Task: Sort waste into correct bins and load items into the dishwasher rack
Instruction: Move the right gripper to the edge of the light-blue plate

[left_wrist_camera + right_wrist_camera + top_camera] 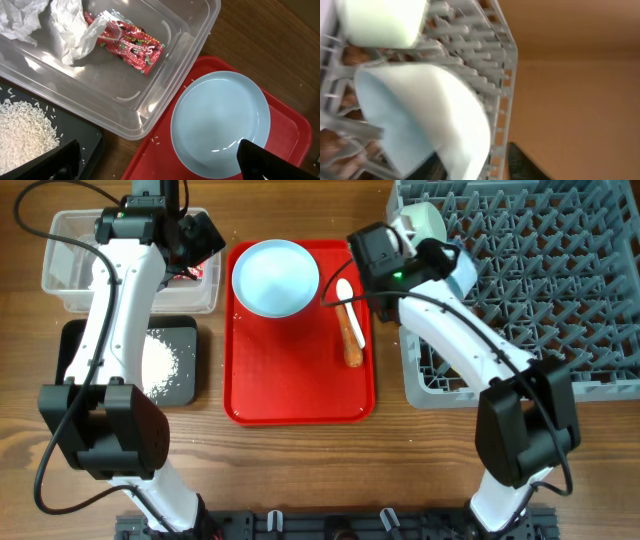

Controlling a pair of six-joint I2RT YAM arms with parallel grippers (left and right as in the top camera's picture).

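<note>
My left gripper (160, 167) is open and empty, above the gap between the clear tub (165, 65) and the light blue plate (220, 125). The tub holds the red wrapper (131, 47) and white tissue (65, 25). Rice (22, 130) lies in the black tray (75, 345). My right gripper (480, 162) straddles the rim of the light blue bowl (420, 115), which stands tilted in the grey rack (540, 270). A gap shows between its right finger and the bowl. The pale green bowl (382, 22) sits beside it. The wooden spoon and white spoon (345, 292) lie on the red tray.
The red tray (300, 385) lies between the bins and the rack, with a few rice grains on it. The rack's near wall (440, 395) stands right of the tray. The right arm reaches over the rack's left corner.
</note>
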